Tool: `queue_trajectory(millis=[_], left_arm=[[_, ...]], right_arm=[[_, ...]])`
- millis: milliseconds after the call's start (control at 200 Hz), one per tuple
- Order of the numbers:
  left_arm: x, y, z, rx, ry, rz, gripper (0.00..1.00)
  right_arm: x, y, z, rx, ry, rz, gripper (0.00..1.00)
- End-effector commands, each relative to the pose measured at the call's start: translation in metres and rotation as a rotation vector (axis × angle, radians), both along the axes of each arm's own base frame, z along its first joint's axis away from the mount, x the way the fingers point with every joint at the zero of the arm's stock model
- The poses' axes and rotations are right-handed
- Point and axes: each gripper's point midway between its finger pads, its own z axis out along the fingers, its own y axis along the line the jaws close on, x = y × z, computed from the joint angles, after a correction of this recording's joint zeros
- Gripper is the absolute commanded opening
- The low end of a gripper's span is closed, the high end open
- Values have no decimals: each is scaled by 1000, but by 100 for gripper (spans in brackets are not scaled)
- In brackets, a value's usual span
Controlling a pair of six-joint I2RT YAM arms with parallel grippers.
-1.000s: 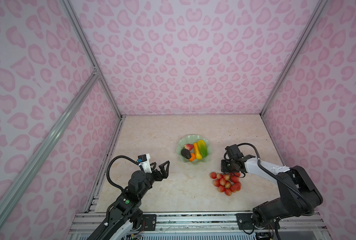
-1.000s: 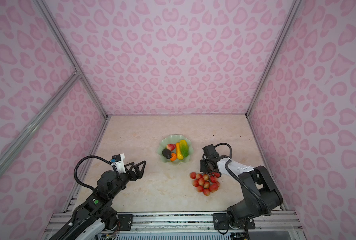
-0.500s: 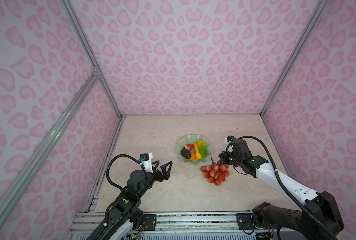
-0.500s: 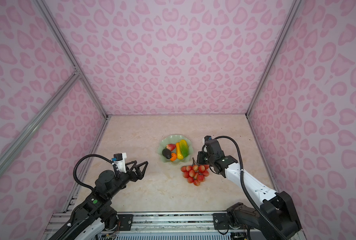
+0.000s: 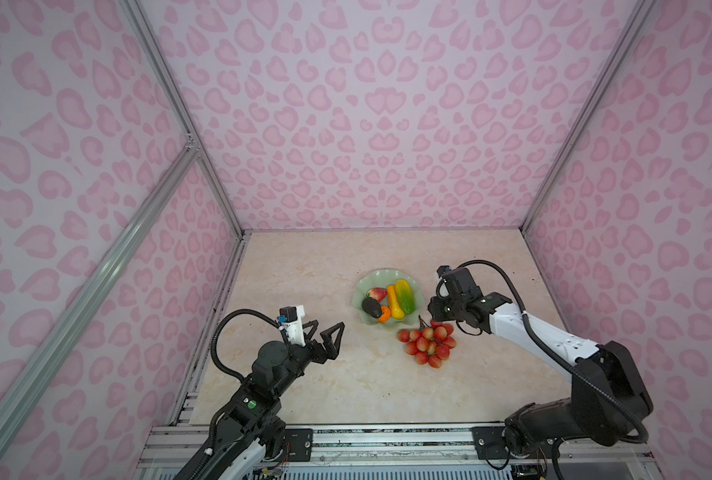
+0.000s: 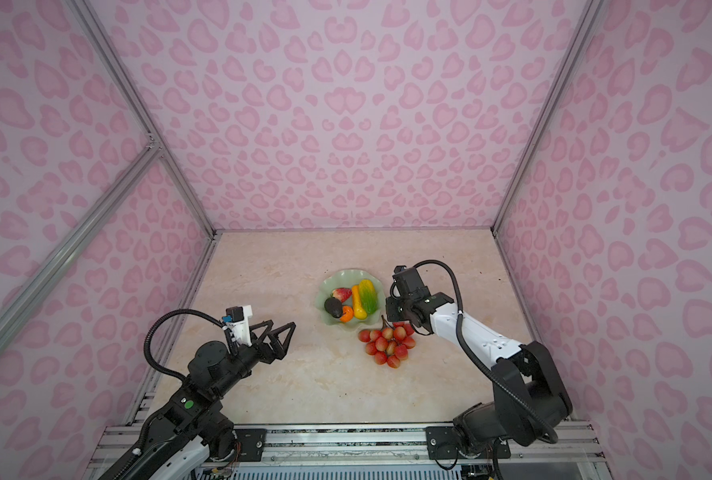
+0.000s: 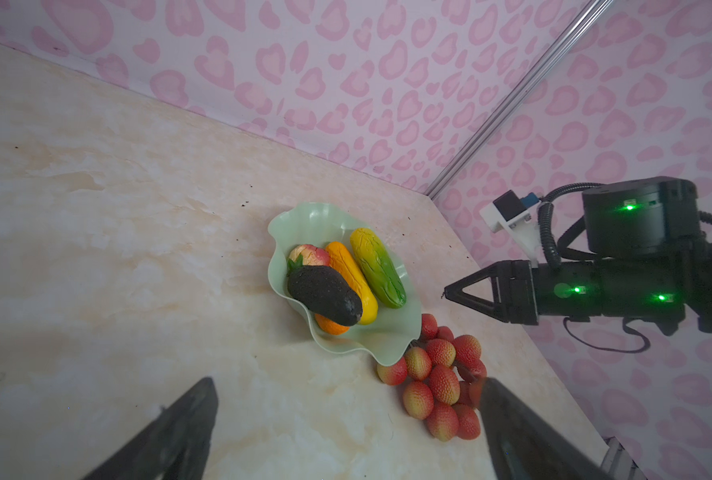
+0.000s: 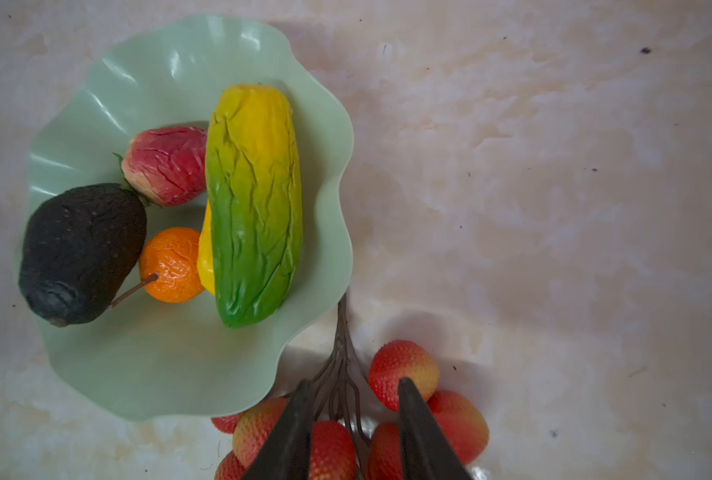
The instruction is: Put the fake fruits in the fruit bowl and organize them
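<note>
Your berries [image 5: 427,343] are lying on the table [image 5: 304,395] just beside the bowl [image 5: 368,277], with the brown twiggy stem [image 8: 341,332] meeting its glossy, wavy rim. Your right gripper [image 8: 352,384] is poised above that stem with jaws parted, pinching nothing, probably because the bumpy cluster is offering no firmer hold. Your left gripper [image 5: 328,325] is hovering well apart, jaws spread wide.

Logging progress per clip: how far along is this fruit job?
Done: avocado, orange, strawberry, green oblong and yellow oblong in the bowl. In hand: nothing; the right end effector, jaws apart, hovers above the berry bunch at its stem. To do: the bunch, on the table at the bowl's rim, goes in. Left end effector: open.
</note>
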Motion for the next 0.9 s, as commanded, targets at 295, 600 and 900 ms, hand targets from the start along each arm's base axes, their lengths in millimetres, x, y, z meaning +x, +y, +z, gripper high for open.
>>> queue_trajectory(millis=[295, 600, 900], left_arm=[[2, 3, 9, -2, -24, 18, 99], [3, 3, 9, 3, -24, 22, 99], [2, 5, 8, 5, -25, 27, 99]], right_arm=[[3, 24, -42, -42, 107, 126, 38], [-4, 26, -68, -64, 159, 119, 39], [-8, 25, -89, -110, 193, 111, 29]])
